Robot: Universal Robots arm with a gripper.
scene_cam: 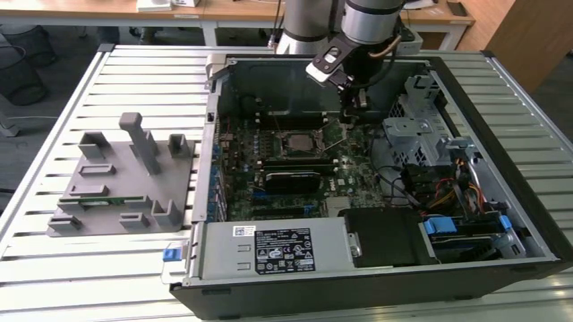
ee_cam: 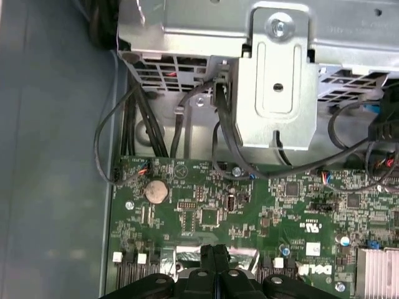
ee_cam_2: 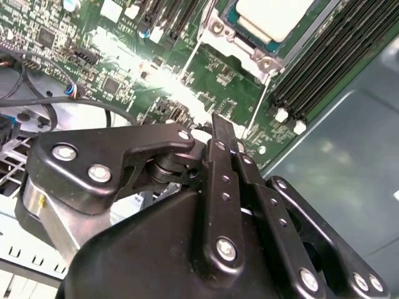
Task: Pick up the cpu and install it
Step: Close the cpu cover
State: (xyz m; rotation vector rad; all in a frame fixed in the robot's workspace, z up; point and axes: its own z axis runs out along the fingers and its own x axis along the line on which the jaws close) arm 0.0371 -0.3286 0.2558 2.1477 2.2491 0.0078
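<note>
The gripper [scene_cam: 351,115] hangs inside the open computer case [scene_cam: 213,168], low over the motherboard [scene_cam: 363,153]. Its two black fingers [ee_cam: 214,252] are pressed together tip to tip with nothing between them, as both wrist views show. On the exterior view's clock face it sits at about two o'clock from the socket [scene_cam: 296,141], near it but clear of it.

In the second wrist view the cpu [ee_cam_2: 274,15] lies in the metal-framed socket [ee_cam_2: 246,47] with its silvery-white top facing up and the gripper [ee_cam_2: 223,126] apart from it. Whether the frame is latched I cannot tell. A bank of black memory slots [ee_cam_2: 330,56] runs just beside the socket.

In the first wrist view the fingertips hover over green board near a round coin cell [ee_cam: 156,191], with black cables [ee_cam: 218,143] looping toward a bare metal bracket [ee_cam: 277,81] (a finned heat sink [ee_cam: 377,268] shows at the frame's edge).

On the slatted bench [scene_cam: 54,268], at nine o'clock from the case in the exterior view, stands a grey fixture [scene_cam: 134,144]. A green memory stick [scene_cam: 103,200] lies in it.
</note>
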